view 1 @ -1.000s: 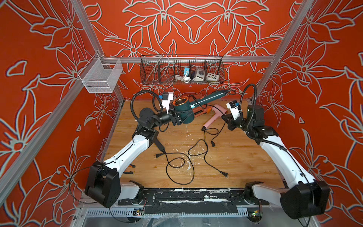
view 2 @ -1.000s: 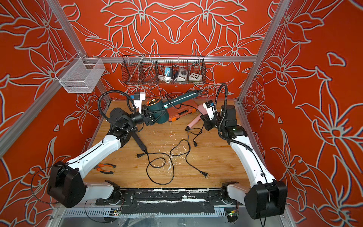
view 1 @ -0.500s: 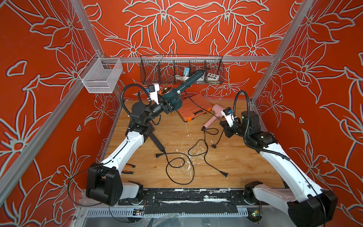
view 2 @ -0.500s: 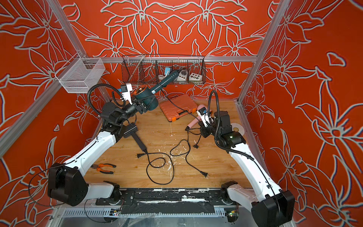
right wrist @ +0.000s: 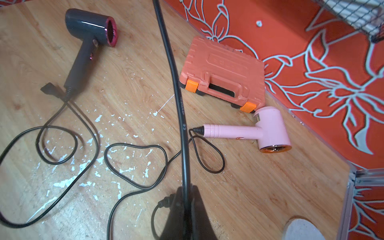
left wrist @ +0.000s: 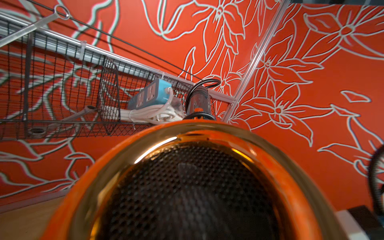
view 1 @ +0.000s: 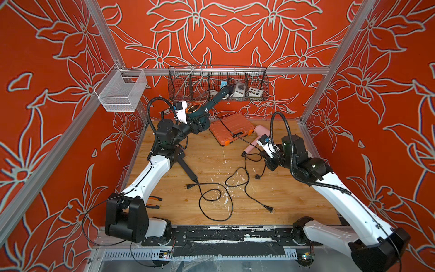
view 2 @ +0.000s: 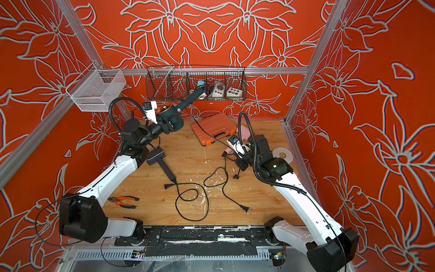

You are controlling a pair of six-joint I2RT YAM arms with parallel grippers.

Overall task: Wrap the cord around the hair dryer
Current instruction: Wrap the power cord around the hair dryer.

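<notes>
A teal hair dryer (view 1: 200, 112) with a gold rear grille is held off the floor at the back left, its handle pointing up at the wire basket. My left gripper (view 1: 199, 123) is shut on its barrel. In the left wrist view the grille (left wrist: 187, 187) fills the lower middle of the frame and hides the fingers. The dryer's black cord (view 1: 227, 129) runs taut from the handle's end, over the orange case, to my right gripper (view 1: 270, 162). That gripper is shut on the cord (right wrist: 180, 116), and the plug (right wrist: 164, 202) hangs just past its fingers.
An orange tool case (view 1: 229, 124), a pink hair dryer (right wrist: 268, 128) and a black hair dryer (right wrist: 89, 31) lie on the wooden floor with loose cords (view 1: 211, 200). A wire basket (view 1: 186, 82) hangs on the back wall. Pliers (view 2: 124, 201) lie front left.
My left arm has lifted the teal dryer up and back to the left, towards the wire basket. My right gripper has drawn the cord forward, away from the back wall.
</notes>
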